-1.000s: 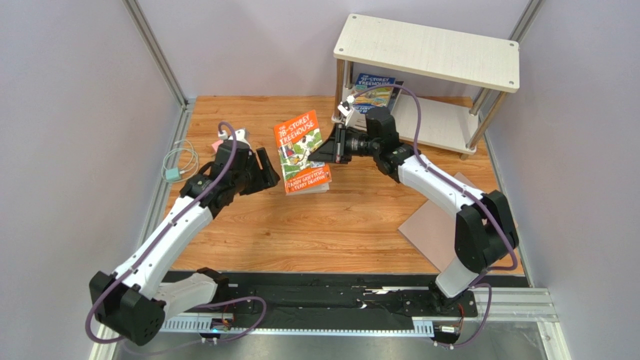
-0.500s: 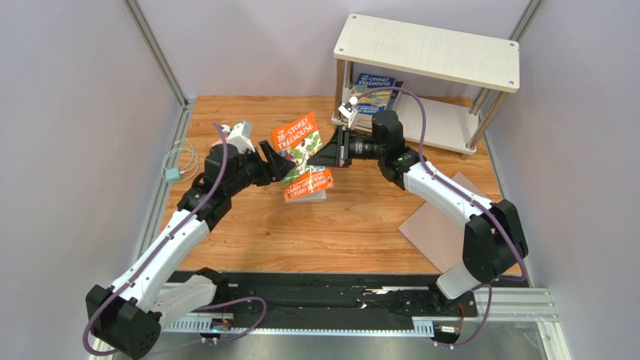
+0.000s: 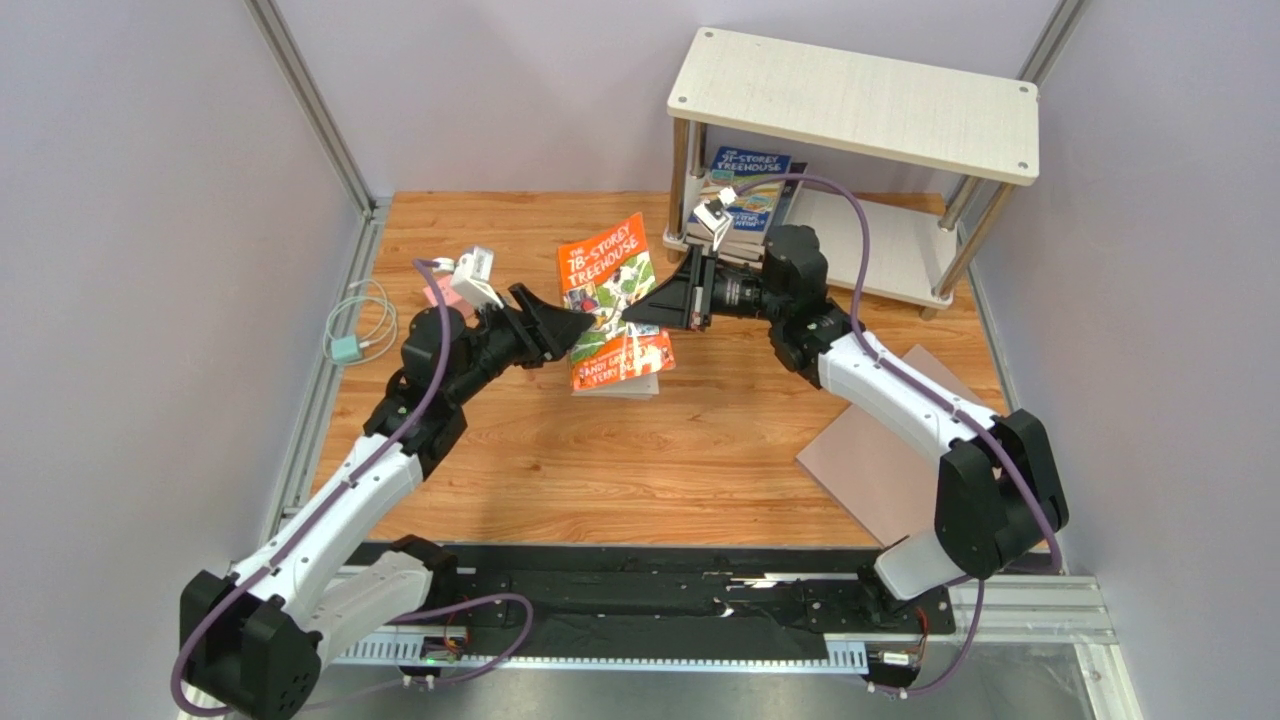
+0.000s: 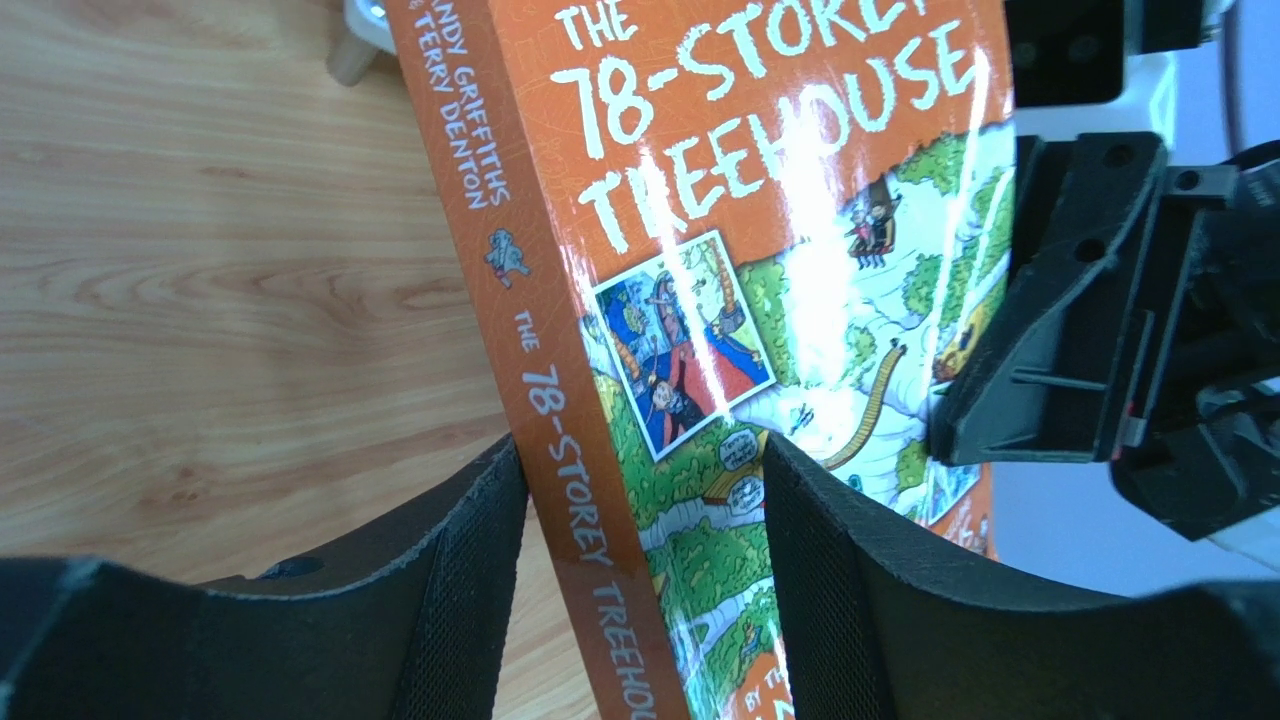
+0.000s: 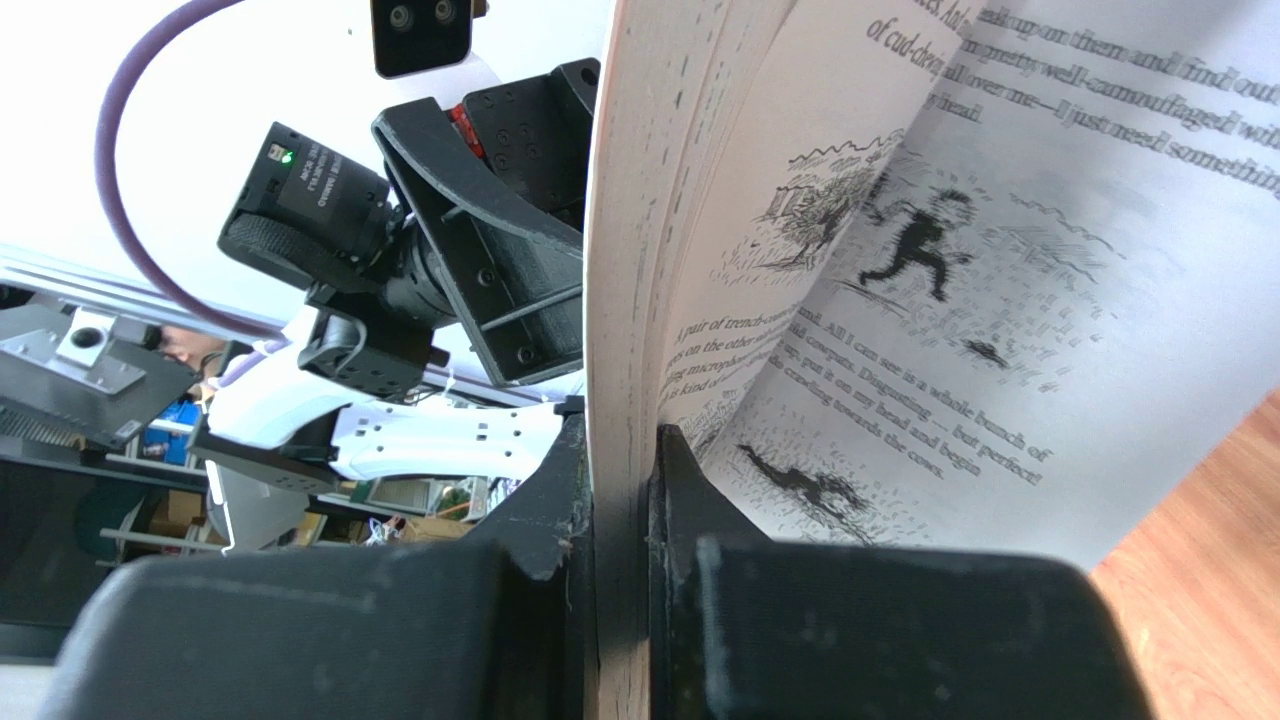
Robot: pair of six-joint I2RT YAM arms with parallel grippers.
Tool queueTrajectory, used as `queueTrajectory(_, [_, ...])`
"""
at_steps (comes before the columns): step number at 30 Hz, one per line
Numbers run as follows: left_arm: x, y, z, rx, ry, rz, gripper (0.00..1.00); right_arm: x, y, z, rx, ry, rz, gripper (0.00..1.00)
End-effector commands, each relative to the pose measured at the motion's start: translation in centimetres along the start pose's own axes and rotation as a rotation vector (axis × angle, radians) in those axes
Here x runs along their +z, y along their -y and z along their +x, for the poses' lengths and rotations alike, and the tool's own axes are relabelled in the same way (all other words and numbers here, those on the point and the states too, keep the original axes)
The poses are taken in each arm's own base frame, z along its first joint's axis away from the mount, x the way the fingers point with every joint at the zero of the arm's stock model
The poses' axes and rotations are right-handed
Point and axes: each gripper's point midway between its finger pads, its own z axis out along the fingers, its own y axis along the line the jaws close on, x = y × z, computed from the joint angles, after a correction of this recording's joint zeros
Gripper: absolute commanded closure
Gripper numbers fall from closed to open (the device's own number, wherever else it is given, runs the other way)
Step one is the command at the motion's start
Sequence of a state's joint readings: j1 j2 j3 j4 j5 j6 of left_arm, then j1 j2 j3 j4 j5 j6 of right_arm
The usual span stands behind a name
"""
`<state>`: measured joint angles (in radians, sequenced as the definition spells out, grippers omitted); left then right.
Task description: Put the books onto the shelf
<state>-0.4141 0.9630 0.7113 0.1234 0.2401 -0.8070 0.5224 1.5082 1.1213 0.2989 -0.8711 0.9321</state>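
Left wrist view: orange book cropped top and bottom, lower end hidden behind my left pincer. Right wrist view: its pages run off frame above and right, pinched edge buried in my right pincer, print near it blurred. Beyond the book, shelved books partly covered by my right gripper and its cable; count unclear.

The wood-grain surface carries the shelf at 1 o'clock, standing on four wooden legs. Its lower board holds a small stack of books. A flat brown cardboard sheet lies at 4 o'clock. A coiled white cable rests at 9 o'clock, at the edge.
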Motion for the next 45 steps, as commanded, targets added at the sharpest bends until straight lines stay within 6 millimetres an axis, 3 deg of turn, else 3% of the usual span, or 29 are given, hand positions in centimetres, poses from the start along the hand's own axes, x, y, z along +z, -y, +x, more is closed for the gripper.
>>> queueTrajectory(1, [-1.4,5.6,-1.7,0.058,0.043,0.239,0.36,-0.9,-5.9,0.3,-0.108,-0.006,-0.178,0.98])
queueTrajectory(10, [-2.6,9.3,-1.2,0.096,-0.006,0.447,0.35,-1.0,-5.3,1.3,-0.082,-0.019,-0.193,0.98])
queueTrajectory(13, [-2.1,9.9,-1.2,0.087,-0.024,0.48,0.49,-0.7,-5.1,1.6,-0.07,-0.037,-0.193,0.96])
queueTrajectory(14, [-2.0,10.2,-1.4,0.089,-0.029,0.486,0.73,-0.7,-4.8,1.6,-0.086,-0.035,-0.185,0.92])
queueTrajectory(15, [-1.9,10.3,-1.5,0.089,-0.03,0.487,0.85,-0.5,-3.9,2.0,-0.06,-0.05,-0.151,0.87])
queueTrajectory(16, [-1.7,10.0,-1.4,0.087,-0.043,0.469,0.93,-0.5,-3.4,1.8,-0.065,-0.037,-0.117,0.82])
queueTrajectory(17, [-1.8,10.3,-1.9,0.095,-0.032,0.463,1.0,-0.5,-2.0,2.3,-0.062,-0.056,-0.05,0.57])
queueTrajectory(18, [-1.9,10.4,-2.0,0.103,-0.034,0.459,1.0,-0.7,-1.4,2.3,-0.077,-0.049,-0.016,0.47])
queueTrajectory(19, [-1.9,10.2,-2.0,0.106,-0.039,0.446,1.0,-0.9,-1.0,1.9,-0.094,-0.02,0.024,0.3])
queueTrajectory(22, [-2.3,10.4,-2.4,0.129,-0.029,0.432,1.0,-1.7,0.9,2.1,-0.109,0.002,0.128,0.0])
queueTrajectory(34, [-2.8,13.3,-3.7,0.132,-0.014,0.557,1.0,-3.0,2.6,4.4,-0.052,0.034,0.069,0.0])
queueTrajectory(41, [-1.7,12.8,-3.1,0.107,-0.03,0.561,1.0,-3.3,0.7,3.9,-0.069,0.12,-0.044,0.01])
queueTrajectory(44, [-1.2,12.1,-3.1,0.11,-0.011,0.538,1.0,-3.2,-0.6,3.9,-0.074,0.104,-0.114,0.09])
queueTrajectory(45, [-1.1,11.9,-3.1,0.112,-0.003,0.528,1.0,-3.1,-1.3,4.0,-0.051,0.091,-0.138,0.2])
